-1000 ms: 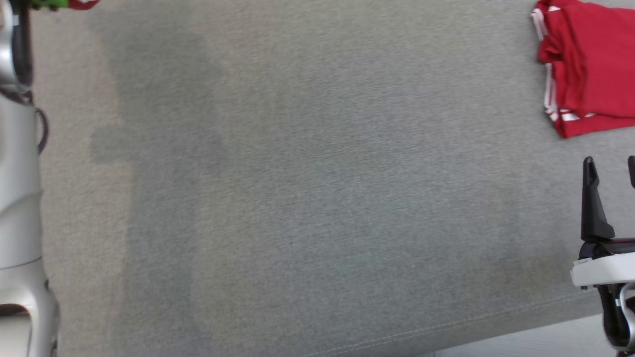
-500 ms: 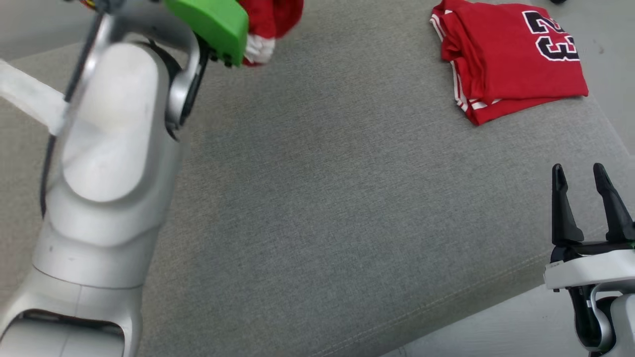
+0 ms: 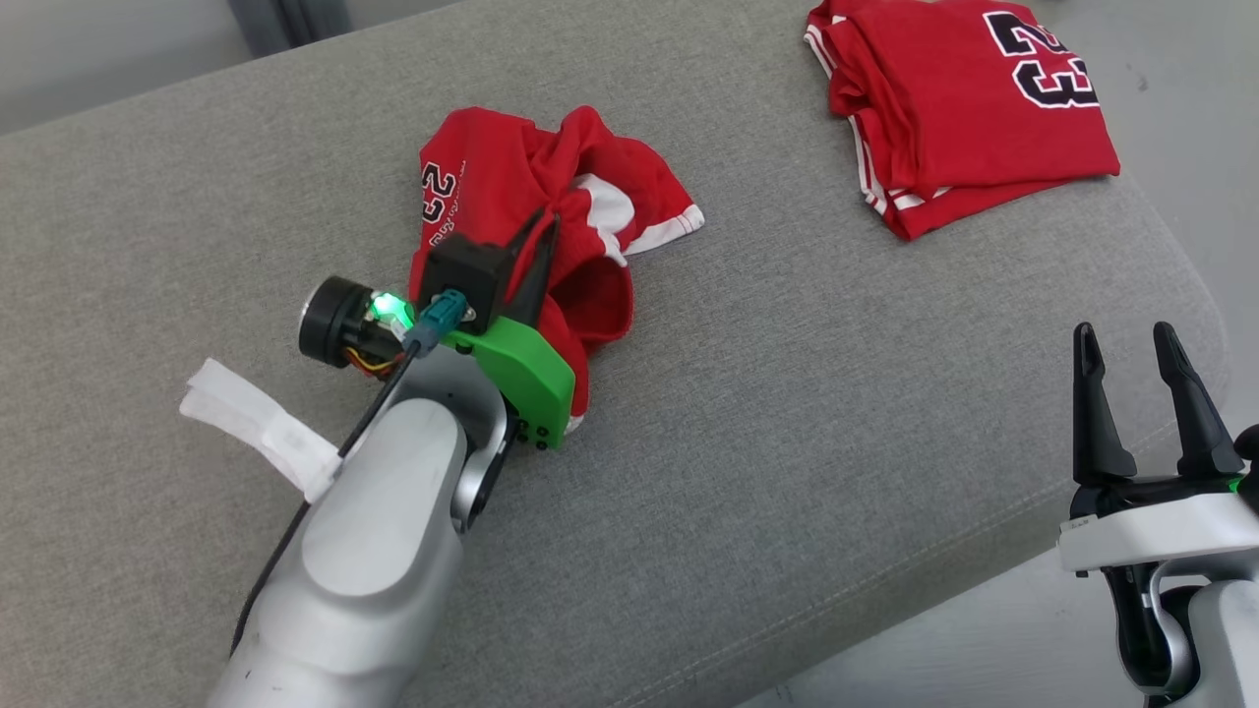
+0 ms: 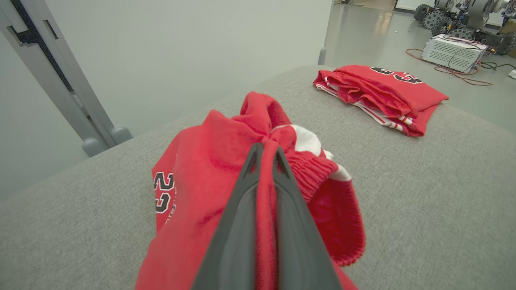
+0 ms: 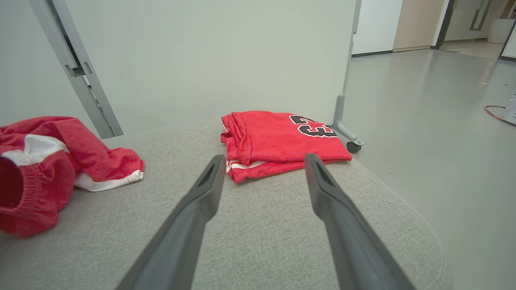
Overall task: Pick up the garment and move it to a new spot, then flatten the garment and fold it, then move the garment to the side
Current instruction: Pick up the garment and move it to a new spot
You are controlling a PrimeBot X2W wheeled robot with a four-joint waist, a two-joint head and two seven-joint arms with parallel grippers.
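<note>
The garment (image 3: 511, 187) is a crumpled red jersey with white trim and a black number, bunched on the grey cushion (image 3: 738, 413) left of centre. My left gripper (image 3: 543, 228) is shut on a fold of it, red cloth pinched between the two dark fingers (image 4: 242, 209); the same garment (image 4: 201, 169) hangs around them in the left wrist view. My right gripper (image 3: 1121, 339) stands open over the cushion's front right edge, nothing between its fingers (image 5: 189, 225). From the right wrist the garment (image 5: 52, 161) lies at the far left.
A folded red jersey (image 3: 969, 93) with number 23 lies at the cushion's back right, also the folded jersey (image 5: 282, 141). Beyond the cushion's right edge is bare floor (image 5: 443, 121), a wheeled grey frame post (image 5: 342, 100), and a white box with cables (image 4: 455, 52).
The head camera has swung, so the whole picture shifted. My left arm with the red garment has come into fuller view, the garment now resting on the cushion. My right gripper stays open.
</note>
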